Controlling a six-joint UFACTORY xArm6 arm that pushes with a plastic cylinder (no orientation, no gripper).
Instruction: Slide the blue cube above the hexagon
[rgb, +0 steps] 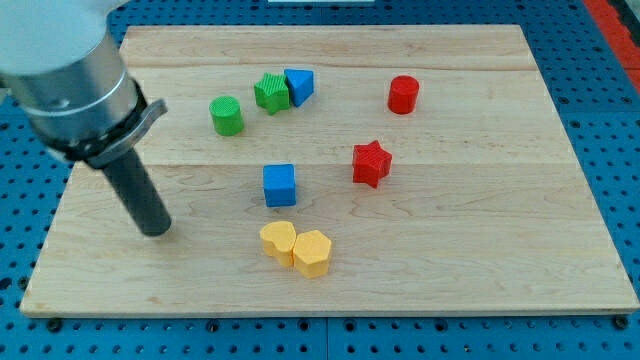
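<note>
The blue cube (280, 185) sits near the middle of the wooden board (480, 270). The yellow hexagon (312, 253) lies below it and slightly to the view's right, touching a yellow heart-like block (278, 240) on its left. My tip (156, 229) rests on the board well to the view's left of the blue cube and the yellow blocks, touching none of them. The rod rises up and left to the grey arm body (70, 75).
A green cylinder (227, 115), a green star-like block (271, 92) and a blue triangular block (299, 86) stand toward the view's top. A red cylinder (403, 95) is at the top right. A red star (371, 163) is right of the blue cube.
</note>
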